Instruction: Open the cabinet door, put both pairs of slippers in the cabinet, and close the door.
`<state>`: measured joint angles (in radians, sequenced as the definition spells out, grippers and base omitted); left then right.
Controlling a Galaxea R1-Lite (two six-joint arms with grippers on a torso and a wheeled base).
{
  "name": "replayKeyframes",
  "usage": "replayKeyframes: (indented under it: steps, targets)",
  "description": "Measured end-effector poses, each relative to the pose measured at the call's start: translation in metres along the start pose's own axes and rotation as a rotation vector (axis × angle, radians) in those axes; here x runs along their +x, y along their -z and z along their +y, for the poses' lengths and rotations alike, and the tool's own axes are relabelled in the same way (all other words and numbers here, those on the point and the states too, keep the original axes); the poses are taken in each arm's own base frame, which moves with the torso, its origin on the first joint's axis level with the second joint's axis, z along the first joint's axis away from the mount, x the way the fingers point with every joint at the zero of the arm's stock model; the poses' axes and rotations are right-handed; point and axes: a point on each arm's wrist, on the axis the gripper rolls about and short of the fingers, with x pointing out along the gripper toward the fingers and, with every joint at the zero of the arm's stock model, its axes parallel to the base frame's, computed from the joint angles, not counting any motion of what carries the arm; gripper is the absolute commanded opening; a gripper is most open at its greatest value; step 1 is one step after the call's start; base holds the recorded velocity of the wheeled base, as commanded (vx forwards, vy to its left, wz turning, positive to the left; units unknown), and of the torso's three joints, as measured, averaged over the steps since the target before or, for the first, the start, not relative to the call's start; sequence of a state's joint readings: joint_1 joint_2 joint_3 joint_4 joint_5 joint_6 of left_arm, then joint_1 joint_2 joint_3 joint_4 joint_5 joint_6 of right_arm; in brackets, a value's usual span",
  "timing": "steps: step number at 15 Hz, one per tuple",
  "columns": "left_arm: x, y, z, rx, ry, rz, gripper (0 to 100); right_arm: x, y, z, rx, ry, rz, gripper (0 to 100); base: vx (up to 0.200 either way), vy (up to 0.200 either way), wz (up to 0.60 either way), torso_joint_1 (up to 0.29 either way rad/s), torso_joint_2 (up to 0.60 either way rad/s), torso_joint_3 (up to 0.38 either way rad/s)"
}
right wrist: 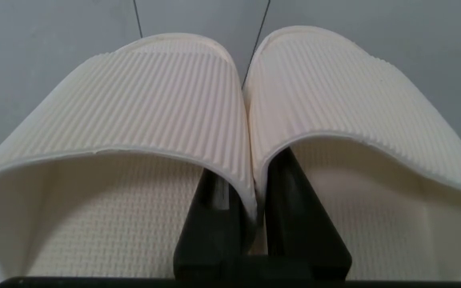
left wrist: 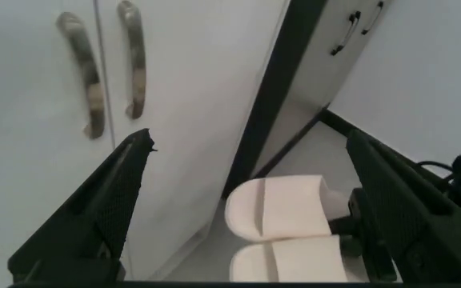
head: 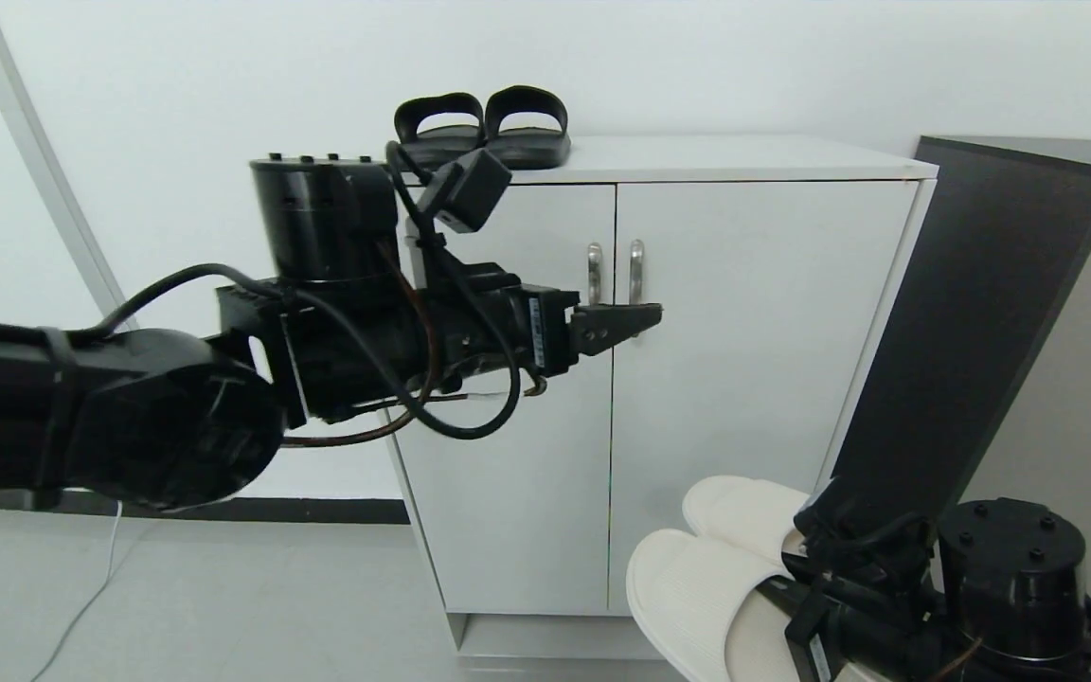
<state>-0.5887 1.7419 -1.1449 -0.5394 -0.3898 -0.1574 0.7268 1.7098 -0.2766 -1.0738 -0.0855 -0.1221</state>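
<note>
So our left gripper (head: 648,315) is spread wide with nothing in it, sitting right in front of the two metal handles (left wrist: 137,60) on the white cabinet (head: 754,379). Both doors are shut, and we honestly can't tell if a fingertip touches a handle. Our right gripper (right wrist: 250,220) is clamped on the white slippers (right wrist: 238,120), one finger inside each shoe pinching their touching inner walls together, toes pointing away from it toward the cabinet. The black slippers (head: 482,128) sit side by side on the cabinet top, up above the left gripper.
</note>
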Motion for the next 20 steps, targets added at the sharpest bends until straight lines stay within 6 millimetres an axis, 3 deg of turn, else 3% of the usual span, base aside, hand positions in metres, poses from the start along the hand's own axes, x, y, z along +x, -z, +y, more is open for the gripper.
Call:
replayKeyframes:
  steps: [5, 9, 12, 20]
  targets:
    - [0.037, -0.016, 0.013, -0.214, 0.220, 0.018, 100, 0.004, 0.001, 0.000, 0.000, 0.002, -0.004, 0, 0.000, 0.000, 0.00, 0.000, 0.00, 0.000]
    - [0.056, -0.009, 0.028, -0.220, 0.151, 0.002, 100, 0.005, 0.002, 0.000, 0.001, 0.004, -0.006, 0, 0.000, 0.000, 0.00, 0.000, 0.00, 0.000]
    - [0.059, -0.005, 0.043, -0.193, 0.065, -0.012, 100, 0.005, 0.002, 0.000, 0.001, 0.004, -0.007, 0, 0.000, 0.000, 0.00, 0.000, 0.00, 0.000]
    - [0.081, -0.003, 0.058, -0.177, 0.003, -0.051, 100, 0.005, 0.000, 0.000, 0.002, 0.008, -0.023, 0, 0.000, 0.000, 0.00, 0.000, 0.00, 0.000]
